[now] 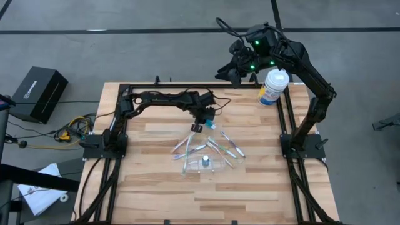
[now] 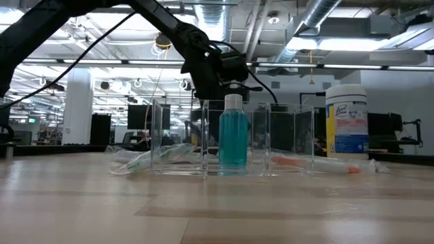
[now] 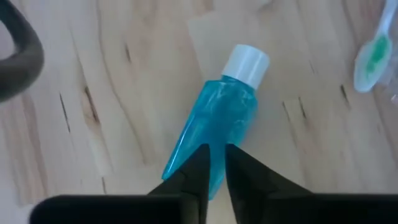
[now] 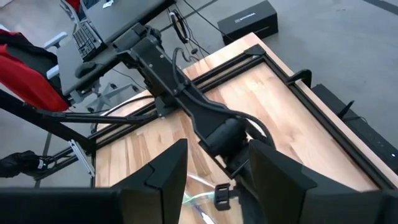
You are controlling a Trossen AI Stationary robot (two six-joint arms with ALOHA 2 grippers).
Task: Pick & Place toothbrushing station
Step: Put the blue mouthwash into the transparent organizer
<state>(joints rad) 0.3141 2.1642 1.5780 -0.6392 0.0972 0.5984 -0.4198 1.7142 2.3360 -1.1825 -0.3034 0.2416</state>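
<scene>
My left gripper (image 1: 201, 122) is over the middle of the table, shut on a small teal toothpaste tube with a white cap (image 3: 217, 124). The tube also shows in the high view (image 1: 210, 125). Nearer the front, a clear plastic container (image 1: 206, 165) stands on the table with a small bottle of teal liquid (image 2: 232, 139) in it. Several thin pale toothbrushes (image 1: 222, 147) lie flat on the table around the container; one green-headed brush (image 3: 373, 56) lies close to the tube. My right gripper (image 4: 214, 180) is open and empty, raised beyond the table's far edge (image 1: 234, 70). My left gripper pinches the tube's flat tail end (image 3: 214, 158) between its two fingers, with only a narrow gap left between them. The fingers come from above, slanting, and lie along the tube. The capped end (image 3: 245, 62) points away from the fingers. Whether it rests on the table, I cannot tell.
A large white tub with a blue-yellow label (image 1: 274, 87) stands at the far right corner. A dark frame (image 1: 284, 119) runs along the table's edges. Bare wood lies at the table's left (image 1: 144, 162) and front.
</scene>
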